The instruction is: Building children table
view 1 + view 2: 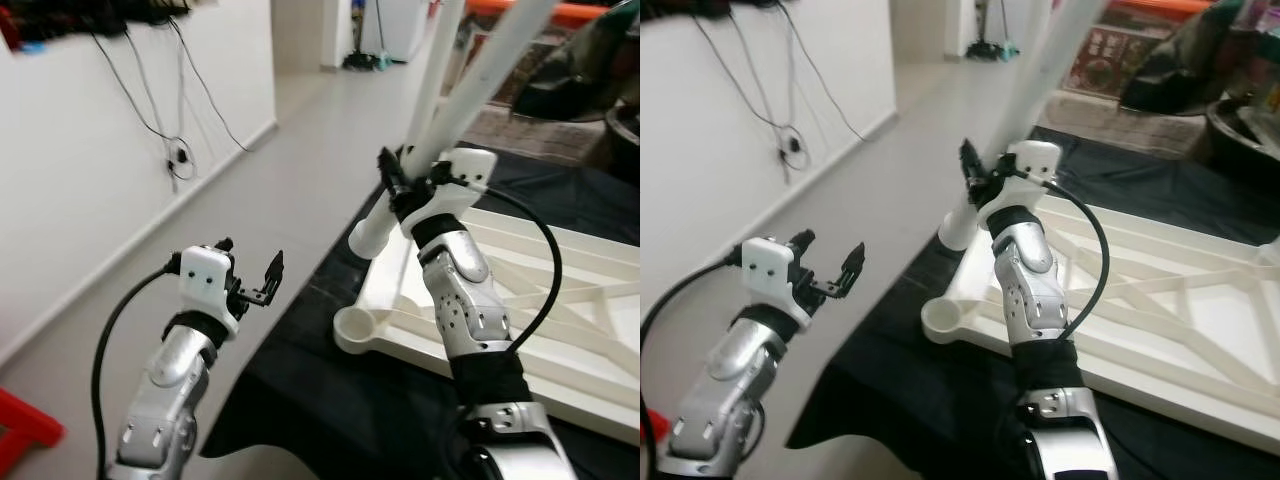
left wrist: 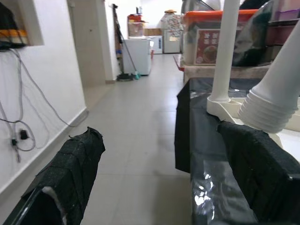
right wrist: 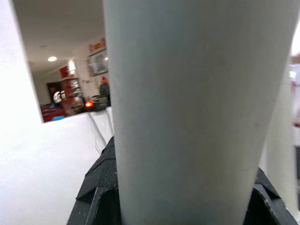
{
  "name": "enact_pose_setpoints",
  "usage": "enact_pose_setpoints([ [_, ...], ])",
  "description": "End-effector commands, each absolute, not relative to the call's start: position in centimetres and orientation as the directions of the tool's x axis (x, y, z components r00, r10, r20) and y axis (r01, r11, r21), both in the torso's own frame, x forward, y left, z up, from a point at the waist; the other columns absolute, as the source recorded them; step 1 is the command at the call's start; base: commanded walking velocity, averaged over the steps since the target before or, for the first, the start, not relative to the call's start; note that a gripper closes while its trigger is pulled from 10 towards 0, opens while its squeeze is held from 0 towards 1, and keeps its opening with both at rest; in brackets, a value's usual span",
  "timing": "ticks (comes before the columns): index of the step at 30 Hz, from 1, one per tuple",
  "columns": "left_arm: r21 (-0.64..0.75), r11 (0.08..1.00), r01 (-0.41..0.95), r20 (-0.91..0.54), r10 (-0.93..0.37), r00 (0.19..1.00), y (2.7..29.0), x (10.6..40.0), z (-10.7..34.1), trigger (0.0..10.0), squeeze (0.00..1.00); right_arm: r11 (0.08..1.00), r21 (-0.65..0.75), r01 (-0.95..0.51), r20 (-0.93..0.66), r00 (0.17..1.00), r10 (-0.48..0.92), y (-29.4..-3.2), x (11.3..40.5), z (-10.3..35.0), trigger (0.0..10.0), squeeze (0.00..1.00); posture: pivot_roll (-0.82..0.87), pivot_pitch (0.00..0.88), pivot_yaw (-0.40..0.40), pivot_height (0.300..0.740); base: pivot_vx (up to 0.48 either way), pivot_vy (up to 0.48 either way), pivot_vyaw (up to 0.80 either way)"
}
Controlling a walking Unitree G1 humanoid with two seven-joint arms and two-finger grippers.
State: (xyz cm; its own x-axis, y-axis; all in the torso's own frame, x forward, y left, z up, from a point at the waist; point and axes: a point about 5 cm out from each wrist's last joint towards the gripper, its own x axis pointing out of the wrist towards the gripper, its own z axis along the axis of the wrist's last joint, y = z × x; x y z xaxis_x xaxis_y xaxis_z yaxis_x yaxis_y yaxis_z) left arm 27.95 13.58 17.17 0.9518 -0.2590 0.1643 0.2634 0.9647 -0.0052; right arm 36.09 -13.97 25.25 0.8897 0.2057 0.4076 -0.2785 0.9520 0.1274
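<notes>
A white table top (image 1: 575,345) lies upside down on a black cloth (image 1: 320,400), ribs facing up. Its near corner socket (image 1: 355,325) is a round cup. My right gripper (image 1: 408,172) is shut on a white table leg (image 1: 372,232), held tilted with its lower threaded end above that corner; up close the leg (image 3: 187,112) sits between the black fingers. A second leg (image 2: 226,47) stands upright in a far corner socket. Off the table's left edge, over the floor, my left gripper (image 1: 262,280) is open and holds nothing; its fingers (image 2: 70,168) point ahead along the hallway floor.
A white wall with hanging cables (image 1: 172,150) runs along the left. A red object (image 1: 22,425) lies on the floor at the bottom left. The hallway floor (image 2: 136,122) leads to a white appliance (image 2: 136,55). Boxes and bags (image 1: 1180,70) stand behind the table.
</notes>
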Motion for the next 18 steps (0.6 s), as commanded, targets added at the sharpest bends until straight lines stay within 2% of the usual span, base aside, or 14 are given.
enact_pose_setpoints([
  [1,-0.008,0.964,0.265,0.140,-0.261,0.955,13.7,27.8,16.7,10.0,0.00,0.952,0.134,-0.276,0.425,0.884,0.196,-14.4,36.2,25.8,10.0,0.00,0.11,0.070,-0.026,0.740,0.000,0.000,0.00],
  [5,-0.035,0.957,0.289,0.139,-0.282,0.949,13.4,27.4,16.7,10.0,0.00,0.917,0.129,-0.377,0.394,0.868,0.301,-15.8,37.3,26.3,10.0,0.00,0.11,0.088,-0.031,0.740,0.000,0.000,0.00],
  [6,-0.047,0.944,0.328,0.130,-0.319,0.939,12.9,26.6,16.6,10.0,0.00,0.890,0.120,-0.441,0.361,0.854,0.374,-17.0,37.9,26.5,10.0,0.00,0.11,0.116,-0.033,0.740,0.000,0.000,0.00],
  [7,-0.047,0.944,0.328,0.130,-0.319,0.939,12.9,26.6,16.6,10.0,0.00,0.890,0.120,-0.441,0.361,0.854,0.374,-17.0,37.9,26.5,10.0,0.00,0.11,0.116,-0.033,0.740,0.000,0.000,0.00],
  [9,-0.071,0.912,0.404,0.112,-0.395,0.912,11.8,25.1,16.3,10.0,0.00,0.813,0.102,-0.574,0.301,0.796,0.525,-18.2,38.3,26.8,10.0,0.00,0.12,0.153,-0.034,0.740,0.000,0.000,0.00],
  [12,-0.071,0.912,0.404,0.112,-0.395,0.912,11.8,25.1,16.3,10.0,0.00,0.813,0.102,-0.574,0.301,0.796,0.525,-18.2,38.3,26.8,10.0,0.00,0.12,0.153,-0.034,0.740,0.000,0.000,0.00],
  [13,-0.074,0.901,0.427,0.106,-0.419,0.902,11.4,24.6,16.2,10.0,0.00,0.774,0.095,-0.626,0.287,0.762,0.581,-18.3,38.2,26.9,10.0,0.00,0.12,0.157,-0.033,0.740,0.000,0.000,0.00],
  [14,-0.089,0.884,0.458,0.103,-0.449,0.887,10.9,24.0,16.3,10.0,0.00,0.687,0.073,-0.723,0.272,0.677,0.684,-18.0,37.8,27.1,10.0,0.00,0.14,0.193,-0.029,0.740,0.000,0.000,0.00],
  [15,-0.089,0.884,0.458,0.103,-0.449,0.887,10.9,24.0,16.3,10.0,0.00,0.687,0.073,-0.723,0.272,0.677,0.684,-18.0,37.8,27.1,10.0,0.00,0.14,0.193,-0.029,0.740,0.000,0.000,0.00],
  [16,-0.098,0.873,0.478,0.102,-0.469,0.878,10.7,23.6,16.5,10.0,0.00,0.621,0.060,-0.782,0.263,0.612,0.746,-17.8,37.4,27.2,10.0,0.00,0.14,0.197,-0.028,0.740,0.000,0.000,0.00],
  [17,-0.098,0.873,0.478,0.102,-0.469,0.878,10.7,23.6,16.5,10.0,0.00,0.621,0.060,-0.782,0.263,0.612,0.746,-17.8,37.4,27.2,10.0,0.00,0.14,0.197,-0.028,0.740,0.000,0.000,0.00],
  [18,-0.113,0.851,0.514,0.094,-0.505,0.858,10.4,23.1,16.5,10.0,0.00,0.535,0.046,-0.844,0.248,0.528,0.812,-17.6,36.9,27.2,10.0,0.00,0.14,0.215,-0.025,0.740,0.000,0.000,0.00],
])
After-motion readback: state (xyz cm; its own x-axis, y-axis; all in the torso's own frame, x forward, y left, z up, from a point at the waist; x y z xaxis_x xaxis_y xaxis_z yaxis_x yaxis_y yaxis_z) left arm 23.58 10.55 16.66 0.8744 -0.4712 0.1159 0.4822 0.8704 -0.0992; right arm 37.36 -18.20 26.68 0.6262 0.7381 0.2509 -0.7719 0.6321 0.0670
